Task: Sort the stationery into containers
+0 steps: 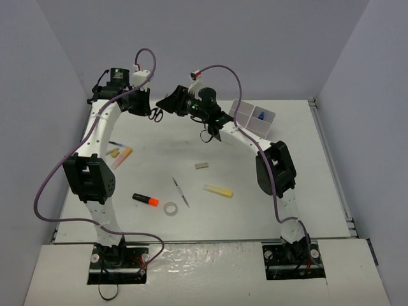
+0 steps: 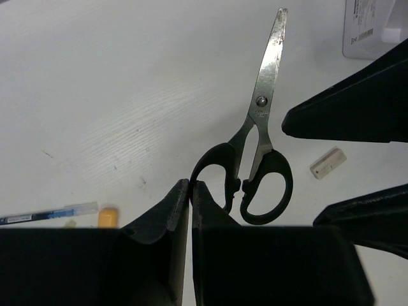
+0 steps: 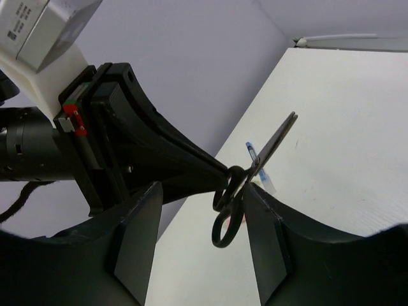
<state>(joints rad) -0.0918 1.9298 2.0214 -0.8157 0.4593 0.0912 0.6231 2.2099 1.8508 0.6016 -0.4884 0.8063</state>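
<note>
My left gripper (image 2: 190, 185) is shut on one black handle loop of a pair of scissors (image 2: 258, 146) and holds them in the air at the back left (image 1: 155, 114). My right gripper (image 3: 203, 191) is open, and the scissors' handles (image 3: 231, 207) hang between its fingers (image 3: 137, 239) without touching them. On the table lie the black marker with orange cap (image 1: 145, 200), the tape ring (image 1: 170, 208), the thin grey stick (image 1: 180, 192), the yellow bar (image 1: 218, 191) and the small grey block (image 1: 201, 166). The white tray (image 1: 245, 115) holds the blue-capped bottle (image 1: 261, 115).
A blue pen (image 1: 115, 145) and small yellow and pink pieces (image 1: 120, 153) lie at the left side of the table. Grey walls close in the table on the left, back and right. Both arms reach up over the back of the table.
</note>
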